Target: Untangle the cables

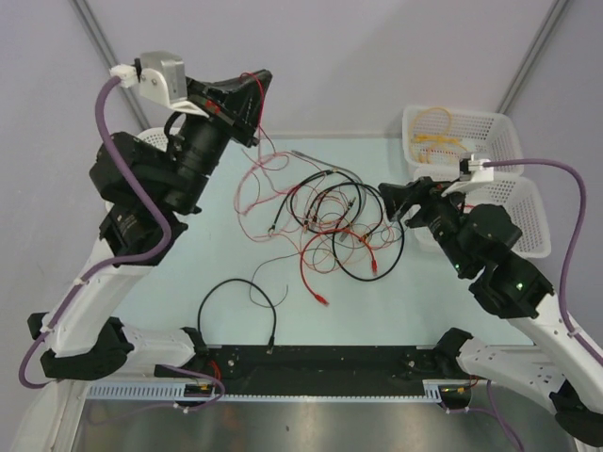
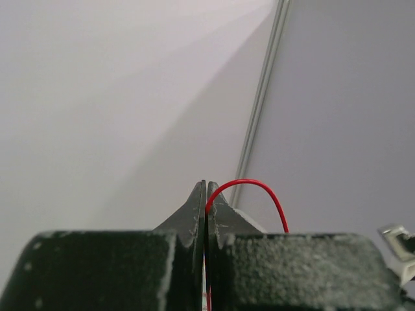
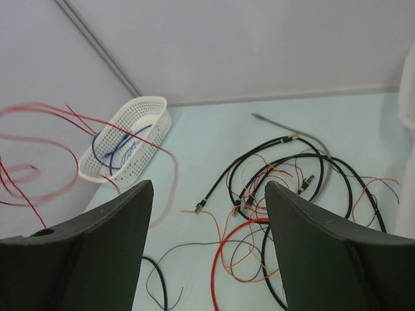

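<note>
Left claw (image 1: pixel 252 94): raised high above the far left of the surface (image 1: pixel 424 301), jaws pressed together on a thin red cable (image 2: pixel 249 184); in the wrist view the cable arcs out of the closed tips (image 2: pixel 205 188) to the right.
Red cable: it hangs from the left claw in loose pale-red loops (image 1: pixel 252 184) down towards the heap.
Right claw (image 1: pixel 394 202): jaws wide apart and holding nothing, raised well above the right edge of the heap; its wrist view looks between the two fingers (image 3: pixel 207 188) onto the cables.
Cables (image 1: pixel 330 221): a tangled heap in the middle of the surface, with black rings, thin red and orange strands crossing over one another, and small plug ends sticking out.
Grey lead (image 1: pixel 320 158): at the far side of the heap, one end pointing left.
Red ends: one red plug end (image 1: pixel 323 301) lies on the near side of the heap, another (image 1: pixel 375 271) inside the black ring on the right.
Black loop (image 1: pixel 236 282): a single black cable arched by itself near the front, left of the heap and apart from it.
Far basket (image 1: pixel 499 127): white, at the far right, with yellow cable inside.
Near basket (image 1: pixel 532 235): white, just this side of the first, partly behind the right arm; contents cannot be told.
Third basket (image 3: pixel 155 129): white, seen from the right wrist by the wall, with blue cable in it.
</note>
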`<state>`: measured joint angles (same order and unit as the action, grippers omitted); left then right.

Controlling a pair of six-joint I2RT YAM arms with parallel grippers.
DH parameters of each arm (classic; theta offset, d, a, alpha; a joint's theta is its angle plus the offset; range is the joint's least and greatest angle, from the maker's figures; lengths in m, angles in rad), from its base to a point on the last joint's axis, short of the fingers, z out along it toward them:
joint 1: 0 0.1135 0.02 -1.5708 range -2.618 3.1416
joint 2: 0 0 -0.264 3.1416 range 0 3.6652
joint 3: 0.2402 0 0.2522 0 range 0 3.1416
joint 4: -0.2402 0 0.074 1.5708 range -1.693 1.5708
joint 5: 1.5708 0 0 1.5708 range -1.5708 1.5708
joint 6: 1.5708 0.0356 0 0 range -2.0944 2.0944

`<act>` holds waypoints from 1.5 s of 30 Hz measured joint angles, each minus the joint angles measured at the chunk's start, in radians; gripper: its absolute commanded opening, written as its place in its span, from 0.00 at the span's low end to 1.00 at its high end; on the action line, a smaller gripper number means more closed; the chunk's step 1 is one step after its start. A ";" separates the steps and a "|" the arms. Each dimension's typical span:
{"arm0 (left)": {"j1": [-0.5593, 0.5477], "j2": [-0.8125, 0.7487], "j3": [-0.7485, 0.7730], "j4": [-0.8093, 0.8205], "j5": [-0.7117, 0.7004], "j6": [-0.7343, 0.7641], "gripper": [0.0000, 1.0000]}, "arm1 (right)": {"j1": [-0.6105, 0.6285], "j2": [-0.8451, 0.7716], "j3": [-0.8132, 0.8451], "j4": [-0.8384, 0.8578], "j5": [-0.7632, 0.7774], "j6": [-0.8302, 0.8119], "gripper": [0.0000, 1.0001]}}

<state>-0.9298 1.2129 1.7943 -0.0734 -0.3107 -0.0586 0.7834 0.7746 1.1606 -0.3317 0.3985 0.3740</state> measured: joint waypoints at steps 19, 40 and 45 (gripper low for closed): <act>0.000 0.115 0.185 -0.267 0.068 0.005 0.00 | 0.056 0.193 -0.056 0.325 -0.330 0.019 0.66; 0.000 0.097 0.148 -0.282 0.108 -0.013 0.00 | 0.186 0.233 -0.056 0.377 -0.377 0.018 0.52; 0.000 0.089 0.139 -0.281 0.109 -0.013 0.00 | 0.196 0.258 -0.056 0.388 -0.405 0.019 0.53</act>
<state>-0.9298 1.3014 1.9331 -0.3542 -0.2020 -0.0719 0.9798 1.0325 1.1049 0.0563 -0.0063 0.3935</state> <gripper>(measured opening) 0.009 0.529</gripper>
